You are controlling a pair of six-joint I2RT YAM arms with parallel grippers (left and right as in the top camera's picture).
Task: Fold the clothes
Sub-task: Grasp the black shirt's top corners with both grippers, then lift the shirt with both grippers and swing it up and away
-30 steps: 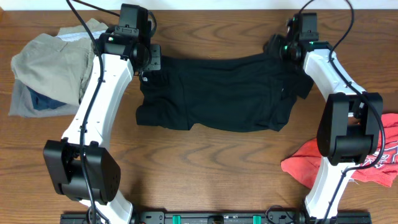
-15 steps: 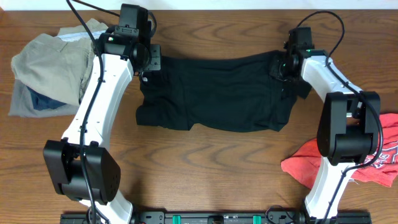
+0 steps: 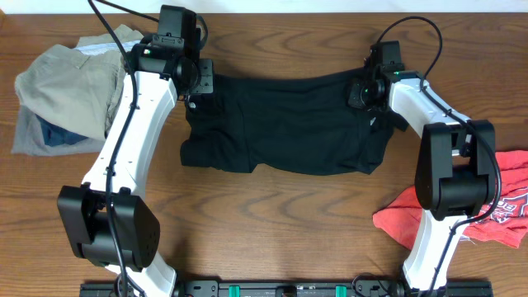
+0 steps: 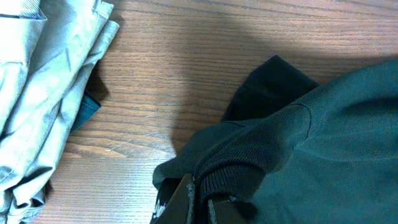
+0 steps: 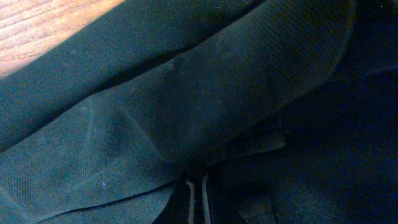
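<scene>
pinching a ribbed cuff edge between its tips, your left gripper (image 4: 198,194) was clamped on the black shirt (image 3: 285,124). the cloth bunched right at the fingers and spread away toward the other arm. your right gripper (image 5: 196,186) had its jaws drawn together on a raised fold of the same shirt, with fabric on every side of the tips. it read as a grip, though that wrist view was dark.

between the two claws the shirt lay stretched wide on the table (image 3: 280,223), rumpled, with a wavy hem on the side toward the arm bases. whether it was already doubled over once, you could not tell from above. no crisp fold showed, so you were likely early in the job: two edges taken, the fold itself not made.

outward from the left gripper, a khaki garment (image 3: 62,82) sat heaped over a blue garment (image 3: 54,136), well apart from the shirt and unfolded. outward from the right gripper, toward that arm's base, the red tee (image 3: 495,210) lay crumpled. by that showing, the shirt and three more pieces were left.
</scene>
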